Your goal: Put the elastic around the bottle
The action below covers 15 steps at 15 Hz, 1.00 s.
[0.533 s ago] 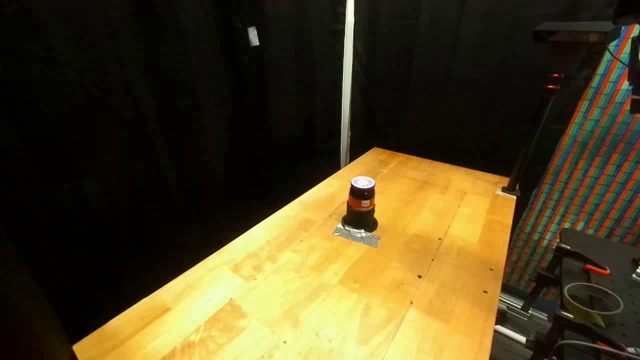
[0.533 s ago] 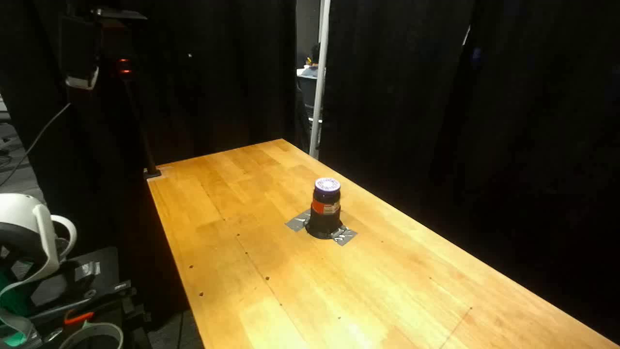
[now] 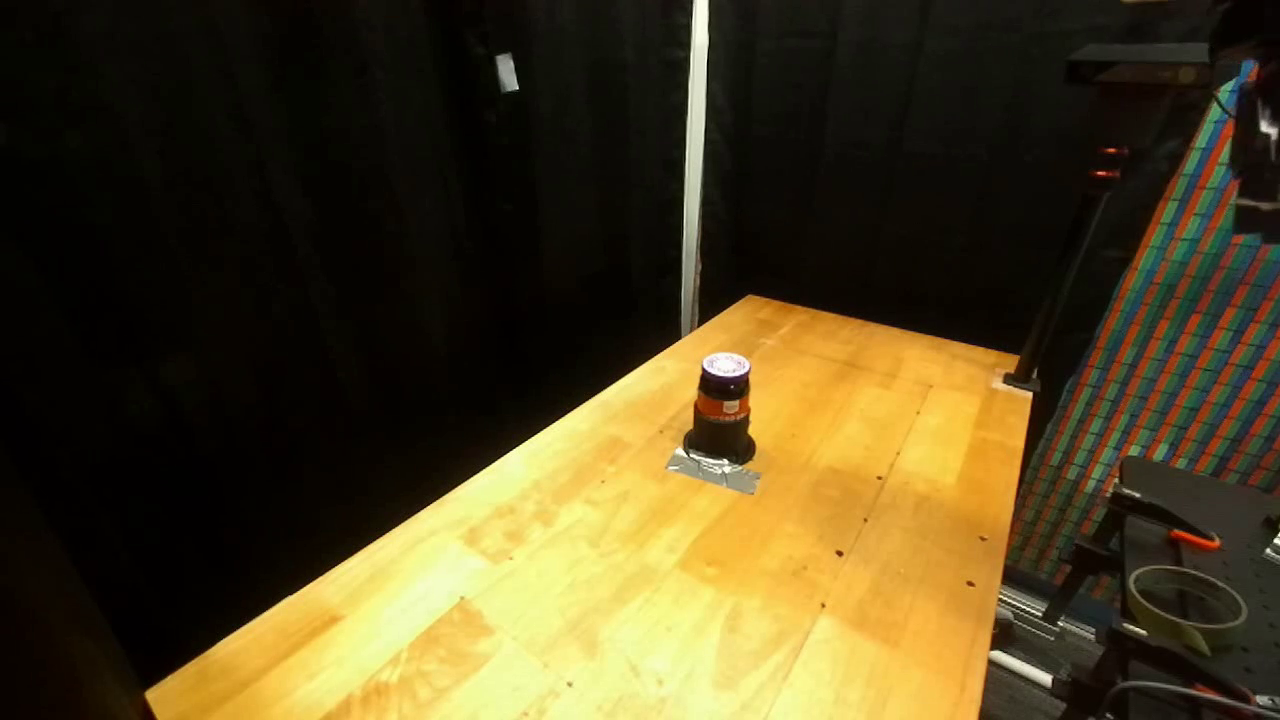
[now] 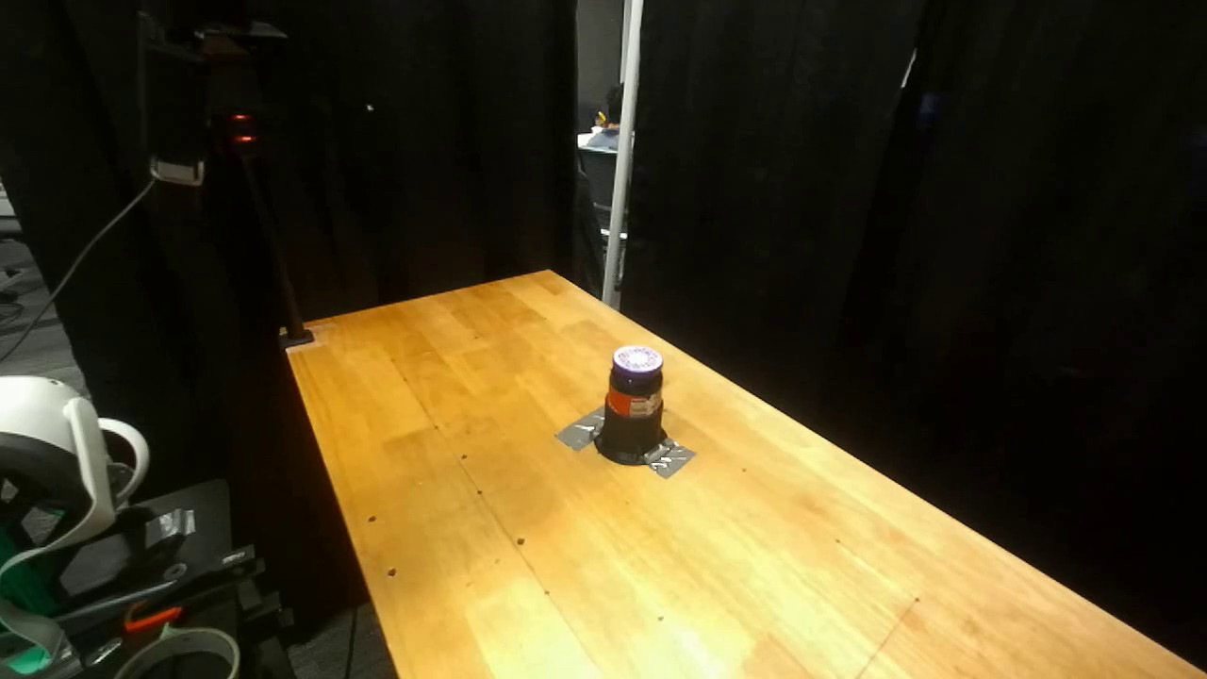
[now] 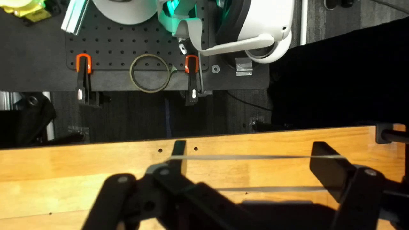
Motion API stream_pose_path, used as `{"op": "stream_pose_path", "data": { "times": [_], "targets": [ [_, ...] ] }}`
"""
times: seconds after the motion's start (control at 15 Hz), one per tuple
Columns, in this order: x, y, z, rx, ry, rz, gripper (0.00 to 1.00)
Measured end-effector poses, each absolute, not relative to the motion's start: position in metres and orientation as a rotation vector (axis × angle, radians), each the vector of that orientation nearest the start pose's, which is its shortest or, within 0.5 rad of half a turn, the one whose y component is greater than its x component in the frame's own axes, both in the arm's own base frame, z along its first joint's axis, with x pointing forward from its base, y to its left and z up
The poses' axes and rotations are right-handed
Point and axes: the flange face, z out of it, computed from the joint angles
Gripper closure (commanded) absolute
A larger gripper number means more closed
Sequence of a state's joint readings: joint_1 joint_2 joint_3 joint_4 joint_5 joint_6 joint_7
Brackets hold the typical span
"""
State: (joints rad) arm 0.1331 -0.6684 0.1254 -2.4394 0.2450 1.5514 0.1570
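The bottle (image 3: 722, 405) stands upright on the wooden table in both exterior views (image 4: 635, 404). It is dark, with an orange label band and a purple-white cap. Its lower part sits in a dark base taped to the table. My gripper (image 5: 250, 152) is wide open in the wrist view. The elastic (image 5: 236, 157), a thin pale band, is stretched around both fingers in two near-parallel strands. In the exterior views my gripper is a dark shape high at the picture's side (image 4: 176, 104), well apart from the bottle. The bottle is out of the wrist view.
Silver tape (image 4: 671, 459) holds the base to the wooden table (image 3: 620, 590). A black stand (image 3: 1060, 280) with a camera rises at the table's corner. A side bench (image 5: 115, 80) holds a tape roll (image 5: 150, 91), orange-tipped clamps and a white headset (image 5: 268, 19). Black curtains surround the table.
My gripper has moved slightly down and inward, leftward in an exterior view and rightward in an exterior view from another side. The bottle has not moved.
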Motion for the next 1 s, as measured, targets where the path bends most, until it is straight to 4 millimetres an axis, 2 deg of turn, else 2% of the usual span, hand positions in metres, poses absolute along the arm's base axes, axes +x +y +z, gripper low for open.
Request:
{"op": "stream_pose_path", "data": {
  "times": [0.13,0.4,0.73,1.0],
  "targets": [
    [0.328,0.104,0.492,-3.014,-0.169,0.310,0.00],
    [0.396,0.086,0.436,-3.005,-0.304,0.185,0.00],
    [0.487,0.094,0.373,-3.025,-0.381,0.105,0.00],
    [0.559,0.104,0.345,-3.037,-0.428,0.088,0.00]
  ]
}}
